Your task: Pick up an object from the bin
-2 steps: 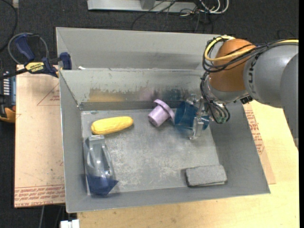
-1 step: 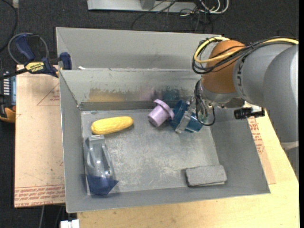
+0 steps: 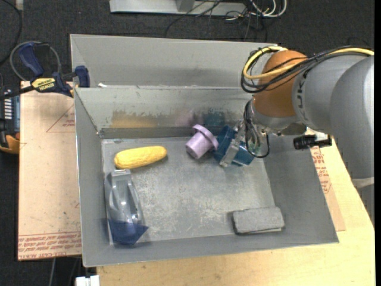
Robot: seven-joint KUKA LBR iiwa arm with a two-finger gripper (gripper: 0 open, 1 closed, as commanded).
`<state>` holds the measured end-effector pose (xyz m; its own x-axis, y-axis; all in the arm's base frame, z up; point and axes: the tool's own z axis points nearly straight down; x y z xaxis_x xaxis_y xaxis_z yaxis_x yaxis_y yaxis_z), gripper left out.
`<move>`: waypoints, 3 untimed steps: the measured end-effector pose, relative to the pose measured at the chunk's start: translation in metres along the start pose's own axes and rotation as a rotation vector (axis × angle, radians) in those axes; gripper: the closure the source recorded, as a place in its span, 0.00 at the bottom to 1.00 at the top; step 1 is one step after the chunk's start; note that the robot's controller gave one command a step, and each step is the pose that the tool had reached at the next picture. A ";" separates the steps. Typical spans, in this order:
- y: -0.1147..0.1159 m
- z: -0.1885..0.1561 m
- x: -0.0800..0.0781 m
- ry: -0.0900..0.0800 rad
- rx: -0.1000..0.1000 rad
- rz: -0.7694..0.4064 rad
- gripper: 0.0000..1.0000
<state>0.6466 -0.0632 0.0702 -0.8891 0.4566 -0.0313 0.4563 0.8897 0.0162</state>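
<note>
My gripper [image 3: 243,140] is low in the bin's back right part, right against a blue blocky thing [image 3: 229,151] that lies on the floor there. The blue thing's right side is hidden under the gripper. Touching the blue thing's left side is a lilac plastic cylinder with a flange [image 3: 200,142], lying on its side near the back wall.
A yellow corn cob [image 3: 140,157] lies at the left back. A clear plastic pack with a blue end [image 3: 122,208] lies along the left wall. A grey rectangular block [image 3: 257,220] sits at the front right. The arm with its orange cover enters from the right.
</note>
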 end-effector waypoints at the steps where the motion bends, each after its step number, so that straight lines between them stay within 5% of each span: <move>1: -0.001 -0.036 0.002 0.009 0.003 -0.001 1.00; 3: 0.002 -0.086 -0.004 -0.005 -0.002 -0.002 1.00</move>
